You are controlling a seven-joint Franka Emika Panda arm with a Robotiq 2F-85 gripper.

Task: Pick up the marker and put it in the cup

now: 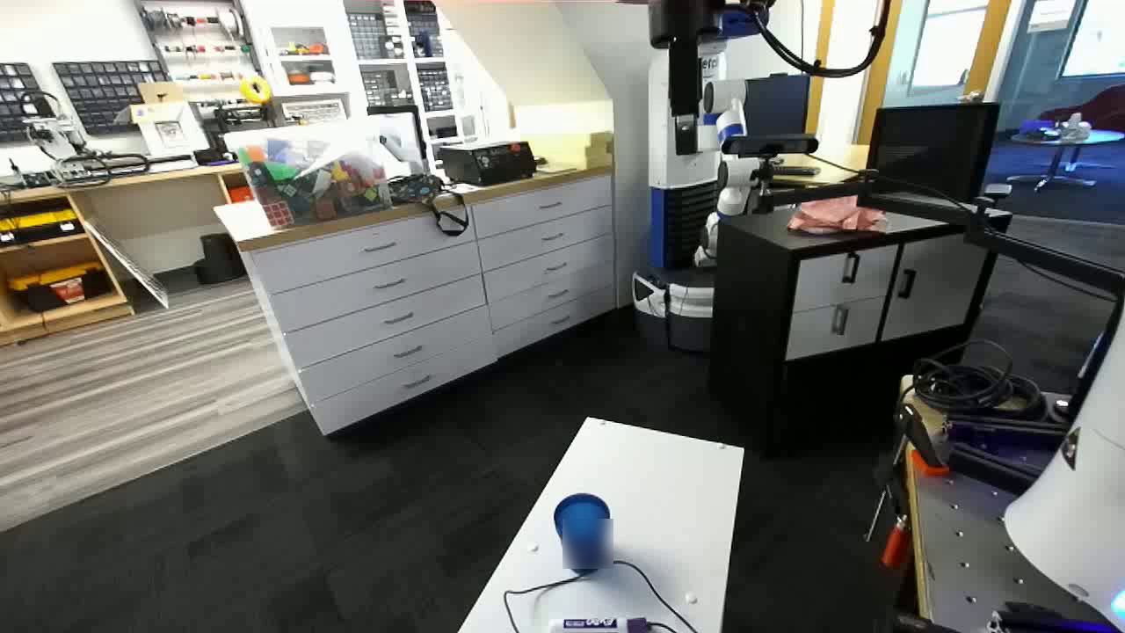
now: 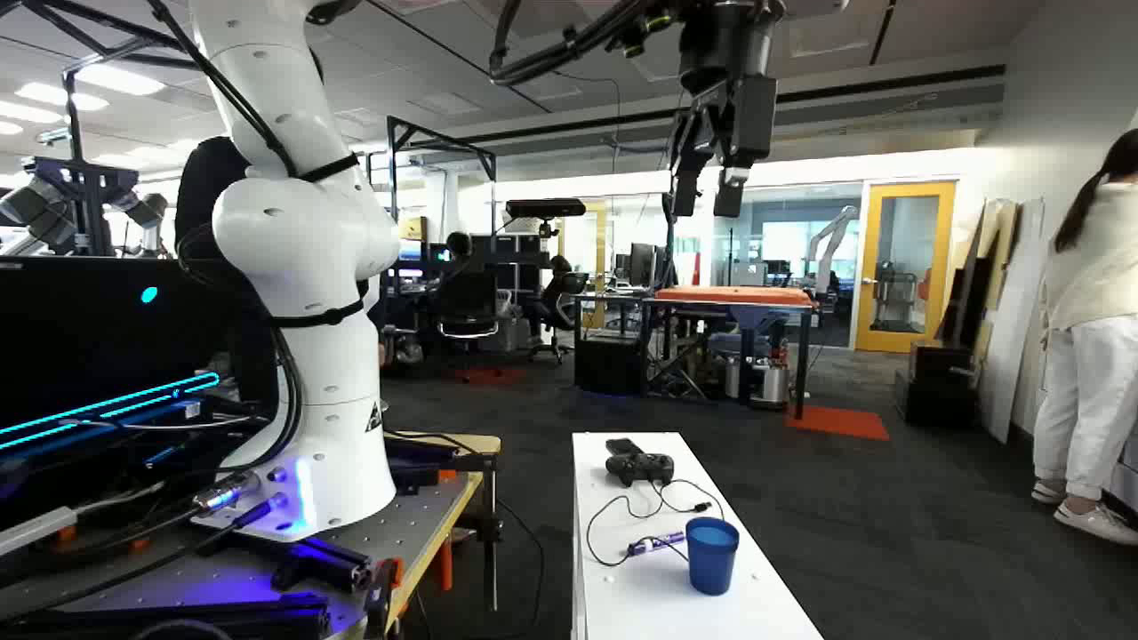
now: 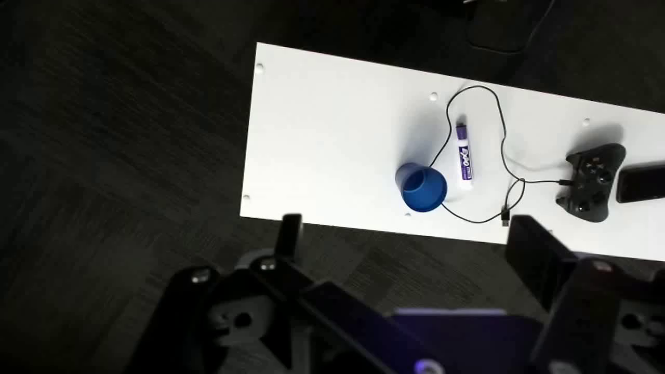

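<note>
The blue cup (image 1: 582,519) (image 2: 711,562) (image 3: 427,196) stands upright on a narrow white table (image 1: 668,475) (image 2: 613,609) (image 3: 322,130). The white and purple marker (image 1: 591,625) (image 2: 656,544) (image 3: 464,158) lies flat on the table beside the cup, apart from it in the wrist view. In an exterior view the cup hides one end of the marker, and in an exterior view the marker is cut by the lower edge. My gripper (image 1: 685,132) (image 2: 708,203) (image 3: 405,226) is open and empty, high above the table. Its fingers are wide apart in the wrist view.
A thin black cable (image 2: 589,529) (image 3: 503,135) loops around the marker and passes by the cup. A black game controller (image 2: 642,466) (image 3: 595,182) and a dark phone-like object (image 2: 621,446) (image 3: 641,183) lie farther along the table. A black cabinet (image 1: 756,352) stands on the floor.
</note>
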